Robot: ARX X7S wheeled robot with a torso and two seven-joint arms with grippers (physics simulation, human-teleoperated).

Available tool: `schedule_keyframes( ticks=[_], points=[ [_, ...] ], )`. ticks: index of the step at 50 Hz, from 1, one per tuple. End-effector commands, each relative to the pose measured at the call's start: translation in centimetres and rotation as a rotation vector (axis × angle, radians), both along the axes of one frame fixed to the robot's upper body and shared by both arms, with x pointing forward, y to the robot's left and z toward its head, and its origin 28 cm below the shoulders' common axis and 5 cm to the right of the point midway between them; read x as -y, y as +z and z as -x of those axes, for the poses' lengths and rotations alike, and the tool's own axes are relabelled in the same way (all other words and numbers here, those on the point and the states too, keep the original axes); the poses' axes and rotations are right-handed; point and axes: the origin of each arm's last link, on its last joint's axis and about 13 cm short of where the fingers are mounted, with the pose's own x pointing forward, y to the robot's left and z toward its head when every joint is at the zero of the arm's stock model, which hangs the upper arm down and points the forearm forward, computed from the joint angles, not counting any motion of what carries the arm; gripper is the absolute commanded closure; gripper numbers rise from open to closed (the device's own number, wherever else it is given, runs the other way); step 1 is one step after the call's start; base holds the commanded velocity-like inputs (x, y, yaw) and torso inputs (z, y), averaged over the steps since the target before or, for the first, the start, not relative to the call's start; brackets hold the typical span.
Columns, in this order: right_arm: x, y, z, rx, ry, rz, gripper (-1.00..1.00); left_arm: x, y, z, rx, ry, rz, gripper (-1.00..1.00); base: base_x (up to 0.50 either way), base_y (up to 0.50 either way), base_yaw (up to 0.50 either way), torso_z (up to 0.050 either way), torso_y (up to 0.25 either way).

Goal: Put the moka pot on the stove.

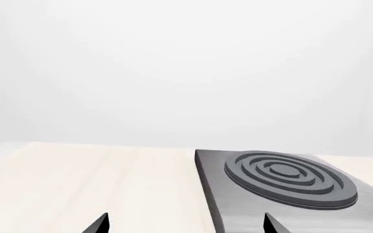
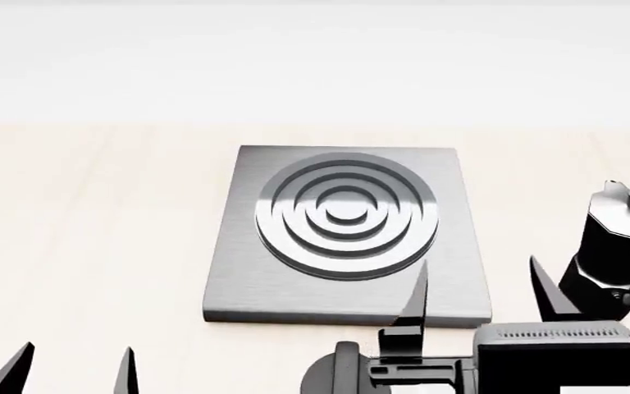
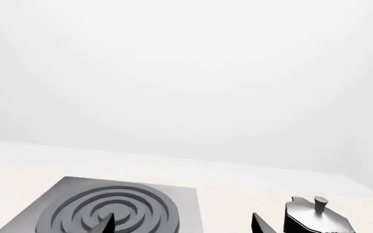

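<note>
Brushed-grey metal marks the stove [image 2: 343, 230], a flat square plate with a raised burner of concentric rings, lying on the pale wooden table [image 2: 96, 213] — its burner bare. Off to the stove's right, standing upright on the table and apart from the plate, is the moka pot [image 2: 613, 250]: black faceted body, silver-grey lid with a small knob, curved handle on its right side in the head view. The right gripper [image 2: 479, 291] hangs low over the table at the stove's near right corner, its two dark fingers spread wide with nothing between them; one finger overlaps the plate's near edge in the head view, the other stands just beside the pot without clearly touching it. The right wrist view shows the same spread fingertips, the burner past one and the pot's lid past the other. The left gripper [image 2: 75, 369] sits at the near left of the table, well apart from the pot, its fingers also parted and empty — the left wrist view shows the stove's near corner between its tips.
</note>
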Motion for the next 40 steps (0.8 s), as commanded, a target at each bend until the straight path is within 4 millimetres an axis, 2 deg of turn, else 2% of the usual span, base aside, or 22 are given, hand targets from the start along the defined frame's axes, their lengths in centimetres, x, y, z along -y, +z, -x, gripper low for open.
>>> schedule_keyframes(
  ticks=[1,27,40],
  points=[
    [1.5,1.5,-0.6,-0.016,-0.037,0.008,-1.00,0.0,0.0,0.1,0.000,-0.002,0.001,-1.00,0.00,0.00,0.00,0.000,0.000],
    [4.7,5.2,0.7,-0.035,-0.172,0.054,-1.00,0.0,-0.1,0.3,-0.004,-0.001,0.002,-1.00,0.00,0.00,0.00,0.000,0.000],
    [6.2,5.5,1.5,-0.045,-0.229,0.048,-1.00,-0.1,-0.1,0.2,-0.006,0.001,0.002,-1.00,0.00,0.00,0.00,0.000,0.000]
  ],
)
